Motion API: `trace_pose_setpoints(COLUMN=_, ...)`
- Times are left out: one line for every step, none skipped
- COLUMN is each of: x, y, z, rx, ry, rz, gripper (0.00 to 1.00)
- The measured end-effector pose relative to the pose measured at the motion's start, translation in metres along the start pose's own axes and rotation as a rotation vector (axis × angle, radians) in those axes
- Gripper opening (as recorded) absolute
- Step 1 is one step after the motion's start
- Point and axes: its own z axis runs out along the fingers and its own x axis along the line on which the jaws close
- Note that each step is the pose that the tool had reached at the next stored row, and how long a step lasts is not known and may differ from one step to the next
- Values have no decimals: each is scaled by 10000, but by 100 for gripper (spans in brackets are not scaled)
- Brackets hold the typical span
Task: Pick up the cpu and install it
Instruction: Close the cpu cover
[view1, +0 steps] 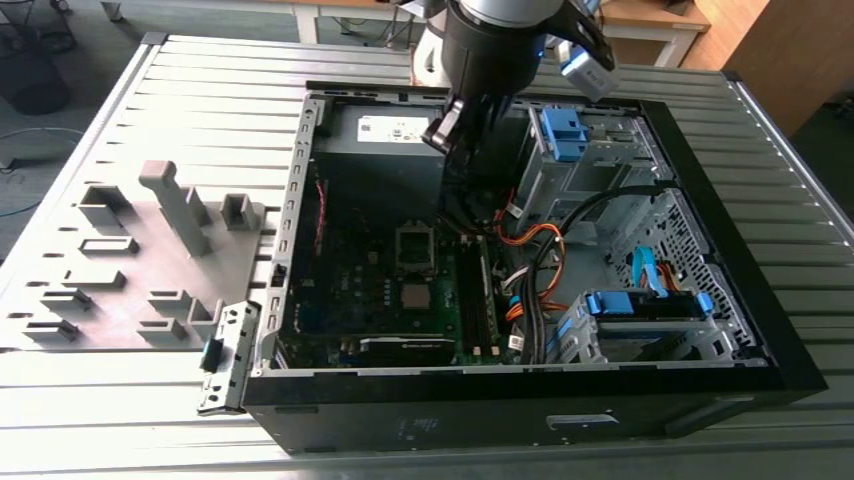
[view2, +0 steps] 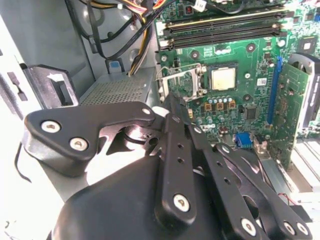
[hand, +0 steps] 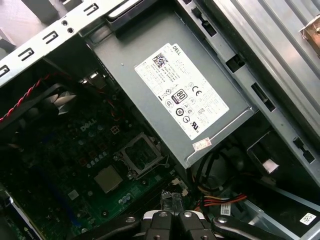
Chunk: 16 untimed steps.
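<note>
While the gripper (hand: 171, 201) hovers near, the cpu (hand: 108, 179) lies unobstructed in the socket (hand: 141, 152).

Black arm (view1: 491, 60), grey collar (view1: 514, 10); black-linked gripper (hand: 172, 201), silver screws (view2: 181, 202).

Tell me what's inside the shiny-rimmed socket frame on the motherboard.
In the first wrist view the socket frame holds just a dark recess, no chip. The cpu lies outside it, flat in the socket. Shadow hides the recess's finer detail.
</note>
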Motion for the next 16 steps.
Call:
trace_pose_setpoints(x=0, y=0, z=-4, rx=0, ry=0, rz=0, gripper=11)
trace_pose_setpoints(x=0, y=1, z=-9, rx=0, ry=0, rz=1, gripper=11)
trace_pose_setpoints(x=-1, y=1, z=-13, rx=0, ry=0, rz=0, gripper=11)
trace_pose_setpoints(x=-1, y=1, z=-18, rx=0, ry=1, rz=1, gripper=11)
trace_pose_setpoints(x=-1, y=2, z=-23, rx=0, ry=0, rz=0, gripper=11)
trace_pose_setpoints(x=-1, y=2, z=-27, rx=0, ry=1, rz=0, gripper=11)
trace_pose_setpoints(x=-2, y=2, z=-31, rx=-1, ry=-1, rz=0, gripper=11)
trace_pose_setpoints(x=-2, y=2, z=-35, rx=0, ry=0, rz=0, gripper=11)
trace_pose_setpoints(x=-2, y=3, z=-40, rx=0, ry=0, rz=0, gripper=11)
trace_pose_setpoints(x=-2, y=3, z=-45, rx=0, ry=0, rz=0, gripper=11)
trace_pose_setpoints(x=-3, y=3, z=-49, rx=0, ry=0, rz=1, gripper=11)
trace_pose_setpoints(x=-3, y=3, z=-54, rx=0, ry=0, rz=0, gripper=11)
trace_pose_setpoints(x=-3, y=3, z=-58, rx=0, ry=1, rz=0, gripper=11)
trace_pose_setpoints(x=-3, y=4, z=-62, rx=0, ry=0, rz=0, gripper=11)
trace_pose_setpoints(x=-4, y=4, z=-67, rx=0, ry=1, rz=0, gripper=11)
trace_pose_setpoints(x=-4, y=4, z=-71, rx=0, ry=0, rz=0, gripper=11)
